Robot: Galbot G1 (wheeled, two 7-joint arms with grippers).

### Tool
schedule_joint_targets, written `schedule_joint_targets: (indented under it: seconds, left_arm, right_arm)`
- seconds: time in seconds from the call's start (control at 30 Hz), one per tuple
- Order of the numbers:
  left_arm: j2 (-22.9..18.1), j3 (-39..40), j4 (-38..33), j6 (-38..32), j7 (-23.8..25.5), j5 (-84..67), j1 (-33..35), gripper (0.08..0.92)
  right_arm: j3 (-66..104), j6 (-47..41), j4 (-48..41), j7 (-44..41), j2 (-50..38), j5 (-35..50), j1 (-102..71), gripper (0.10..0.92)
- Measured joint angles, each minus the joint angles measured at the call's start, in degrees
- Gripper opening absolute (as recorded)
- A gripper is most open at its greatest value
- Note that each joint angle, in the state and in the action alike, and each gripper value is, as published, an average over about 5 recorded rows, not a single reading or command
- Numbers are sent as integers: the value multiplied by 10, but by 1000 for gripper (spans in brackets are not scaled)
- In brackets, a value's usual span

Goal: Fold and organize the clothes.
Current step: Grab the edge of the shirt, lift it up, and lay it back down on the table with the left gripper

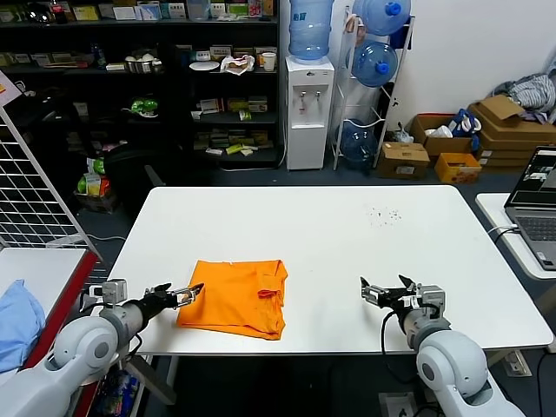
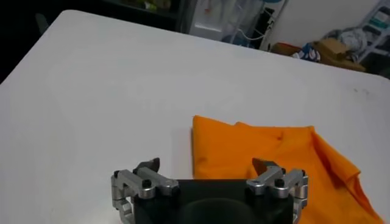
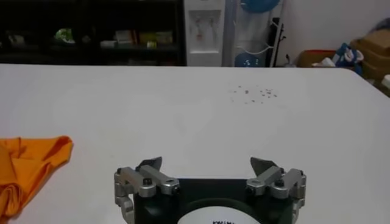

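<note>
Folded orange t-shirt (image 1: 236,298) lower centre-left on white bench (image 1: 347,252); soft, light, limp, best pinched at hem edge or corner; left end effector (image 1: 184,295) agape beside it, right end effector (image 1: 375,294) agape, well apart

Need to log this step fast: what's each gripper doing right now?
Left gripper: open, holding nothing, at the orange t-shirt's edge.
Right gripper: open, holding nothing, over the table.

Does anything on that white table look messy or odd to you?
Mostly tidy. The folded orange t-shirt has a rumpled, bunched right edge, and a scatter of small dark specks marks the table farther back. Nothing looks damaged.
</note>
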Motion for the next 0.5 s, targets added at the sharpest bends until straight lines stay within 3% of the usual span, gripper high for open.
schedule_joint_targets:
  seconds: [0.33, 0.5]
  left_arm:
    - [0, 4, 28, -3, 41, 17, -6, 916]
    - [-4, 9, 32, -3, 50, 23, -7, 814]
  right_arm:
    - [-2, 0, 0, 0, 5, -2, -1, 921]
    - [-1, 0, 0, 0, 4, -2, -2, 921]
